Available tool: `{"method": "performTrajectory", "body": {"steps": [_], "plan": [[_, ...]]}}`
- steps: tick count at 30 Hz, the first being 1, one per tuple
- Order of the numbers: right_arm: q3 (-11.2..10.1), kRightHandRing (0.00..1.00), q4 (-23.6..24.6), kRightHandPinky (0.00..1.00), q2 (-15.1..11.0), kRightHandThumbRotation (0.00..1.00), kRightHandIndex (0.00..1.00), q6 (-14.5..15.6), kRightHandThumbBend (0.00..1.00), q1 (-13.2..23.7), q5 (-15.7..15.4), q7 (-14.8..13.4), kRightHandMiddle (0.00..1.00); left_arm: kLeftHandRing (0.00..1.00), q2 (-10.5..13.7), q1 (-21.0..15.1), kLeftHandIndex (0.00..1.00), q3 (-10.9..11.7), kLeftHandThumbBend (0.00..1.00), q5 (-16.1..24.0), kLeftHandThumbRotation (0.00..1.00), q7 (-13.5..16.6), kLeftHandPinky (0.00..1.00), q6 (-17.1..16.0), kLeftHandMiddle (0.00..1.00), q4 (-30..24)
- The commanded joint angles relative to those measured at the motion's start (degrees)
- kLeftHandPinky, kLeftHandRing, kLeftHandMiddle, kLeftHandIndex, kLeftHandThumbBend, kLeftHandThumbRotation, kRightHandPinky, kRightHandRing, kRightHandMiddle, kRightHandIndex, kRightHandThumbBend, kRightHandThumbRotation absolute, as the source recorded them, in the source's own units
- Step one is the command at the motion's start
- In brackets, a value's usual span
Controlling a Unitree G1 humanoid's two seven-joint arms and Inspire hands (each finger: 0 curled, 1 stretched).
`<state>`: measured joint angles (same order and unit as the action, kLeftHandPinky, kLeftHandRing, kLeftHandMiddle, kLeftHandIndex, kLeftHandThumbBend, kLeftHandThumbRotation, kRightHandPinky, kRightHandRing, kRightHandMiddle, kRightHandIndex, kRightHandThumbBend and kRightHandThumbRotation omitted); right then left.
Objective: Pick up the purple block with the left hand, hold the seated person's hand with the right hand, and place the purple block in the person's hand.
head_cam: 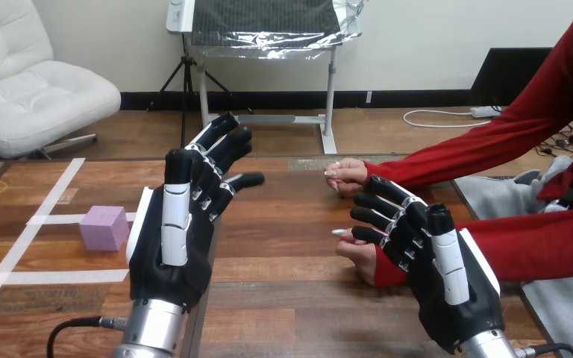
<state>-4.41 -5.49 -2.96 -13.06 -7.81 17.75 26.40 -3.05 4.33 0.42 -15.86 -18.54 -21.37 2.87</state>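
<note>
purple block [104, 227] left of left hand [171, 253]

The left forearm [151, 334] rises from the near edge and carries the left hand [170, 250] upright, fingers straight and fanned, pointing up and away to the right, thumb raised. The right forearm [487, 346] enters at the lower right (just its silver end). The right hand [448, 287] leans leftward, fingers loosely bent and apart, holding nothing.
</note>
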Motion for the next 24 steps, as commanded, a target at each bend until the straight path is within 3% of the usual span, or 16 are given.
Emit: {"method": "performTrajectory", "body": {"steps": [1,9,16,24], "plan": [[-0.14,0.8,0.78,0.77,-0.73,0.85,0.82,-0.28,0.9,3.09,0.37,0.13,0.8,0.89,-0.32,-4.02,0.84,-0.09,0.59,0.61,0.97,0.2,1.0,-1.57,0.83,1.12],[-0.11,0.8,0.43,0.77,-0.78,0.85,0.82,-0.36,0.89,3.38,0.16,0.1,0.8,0.91,1.19,-6.18,0.85,1.0,0.59,1.75,0.96,-0.51,1.0,-4.02,0.85,4.53],[-0.1,0.8,-0.05,0.77,-0.69,0.85,0.82,-0.74,0.88,3.7,0.03,0.12,0.8,0.89,3.03,-8.78,0.83,2.22,0.59,5.93,0.96,1.9,1.0,-7.1,0.83,8.26],[0.05,0.8,-0.39,0.76,-0.68,0.86,0.83,-0.52,0.89,4.09,0.03,0.26,0.8,0.87,5.69,-12.34,0.81,3.38,0.45,11.17,0.94,4.98,0.97,-11.18,0.8,13.49]]}}
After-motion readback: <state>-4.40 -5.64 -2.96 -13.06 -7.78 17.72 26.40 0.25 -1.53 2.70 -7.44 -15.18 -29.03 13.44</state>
